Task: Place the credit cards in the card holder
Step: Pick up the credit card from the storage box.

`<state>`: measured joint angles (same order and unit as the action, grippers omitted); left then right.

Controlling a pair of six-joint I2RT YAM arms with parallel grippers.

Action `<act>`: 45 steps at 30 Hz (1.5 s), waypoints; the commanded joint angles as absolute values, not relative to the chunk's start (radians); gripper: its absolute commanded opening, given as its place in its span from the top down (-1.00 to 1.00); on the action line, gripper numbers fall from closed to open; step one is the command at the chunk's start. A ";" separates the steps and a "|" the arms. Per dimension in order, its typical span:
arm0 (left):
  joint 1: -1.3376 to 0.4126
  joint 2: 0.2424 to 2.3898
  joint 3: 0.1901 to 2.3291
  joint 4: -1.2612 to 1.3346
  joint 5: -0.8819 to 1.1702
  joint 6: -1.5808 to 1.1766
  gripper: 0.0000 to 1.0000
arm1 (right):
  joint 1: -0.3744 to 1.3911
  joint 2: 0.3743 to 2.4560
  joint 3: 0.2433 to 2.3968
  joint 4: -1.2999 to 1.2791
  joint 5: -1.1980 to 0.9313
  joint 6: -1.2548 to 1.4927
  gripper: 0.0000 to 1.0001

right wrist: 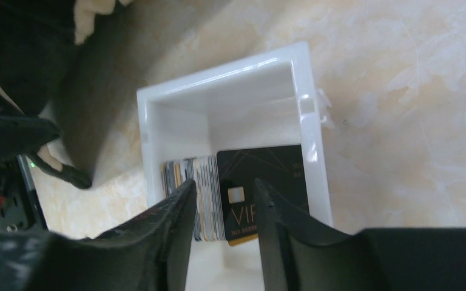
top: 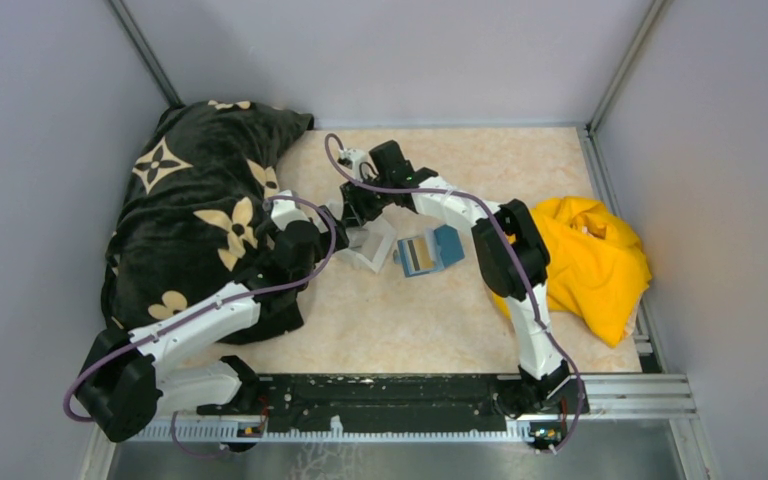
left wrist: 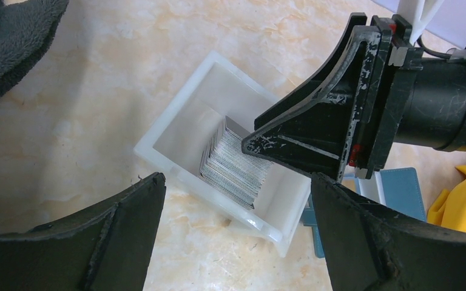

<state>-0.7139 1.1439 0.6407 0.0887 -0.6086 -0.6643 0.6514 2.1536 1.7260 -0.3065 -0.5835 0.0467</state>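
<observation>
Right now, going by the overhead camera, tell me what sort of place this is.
Probably a robot lab test cell, not a home: plain grey panel walls on aluminium posts, a marble-patterned table, and two arms bolted to a rail at its near edge.

We see soft, even overhead light on the worktop (top: 390,330), with only faint shadows. Up close, the right end effector (right wrist: 223,185) looks slightly blurred, and glare streaks the white tray (right wrist: 267,60).

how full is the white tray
Partly full. A stack of cards stands on edge across the middle of the tray; the rest of its floor is bare.
</observation>
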 commanded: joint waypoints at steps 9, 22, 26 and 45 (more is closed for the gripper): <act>-0.718 1.151 0.661 0.103 -0.598 -0.677 -0.89 | 0.648 2.122 1.722 -0.301 -0.585 0.044 0.11; -0.718 1.172 0.587 0.119 -0.545 -0.755 -0.65 | 0.648 2.118 1.690 -0.288 -0.592 0.059 0.32; -0.718 1.140 0.539 0.145 -0.520 -0.771 -0.18 | 0.649 2.105 1.674 -0.281 -0.592 0.059 0.38; -0.718 1.278 0.521 0.091 -0.468 -0.852 0.95 | 0.649 2.098 1.681 -0.288 -0.604 0.062 0.50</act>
<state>-0.7139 1.2297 0.5156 0.1036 -0.4808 -0.8345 0.6495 2.1517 1.6764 -0.2913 -0.5846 0.0635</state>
